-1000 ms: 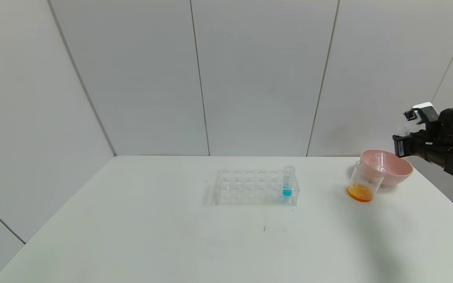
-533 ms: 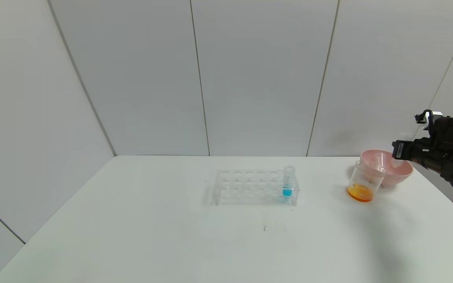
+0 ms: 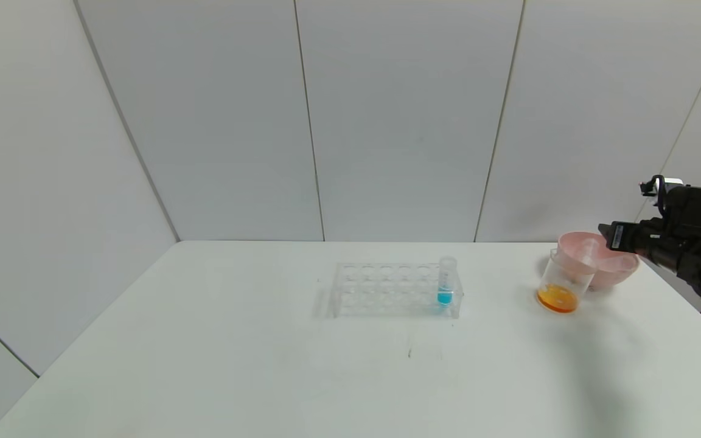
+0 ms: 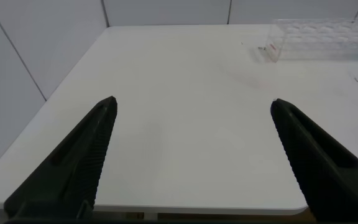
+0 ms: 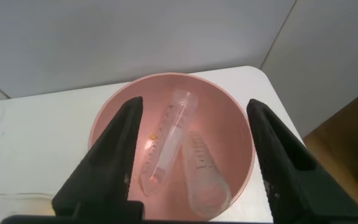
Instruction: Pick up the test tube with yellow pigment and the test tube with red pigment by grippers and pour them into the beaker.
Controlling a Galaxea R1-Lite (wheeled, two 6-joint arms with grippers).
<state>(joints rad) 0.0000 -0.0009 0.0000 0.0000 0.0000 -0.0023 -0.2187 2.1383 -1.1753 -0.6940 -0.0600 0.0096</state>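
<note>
A clear rack mid-table holds a blue-liquid tube. To its right stands the beaker with orange liquid, touching a pink bowl holding two emptied tubes. The right gripper hovers open above the bowl. The left gripper, open, hangs short of the table's near edge, at the left.

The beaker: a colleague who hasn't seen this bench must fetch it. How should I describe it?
On the white table, look to the robot's right, past the clear tube rack, to the pink bowl. The beaker stands against the bowl's left side. It is the clear cup with orange liquid at its bottom; the bowl is opaque pink and holds two emptied tubes.
</note>
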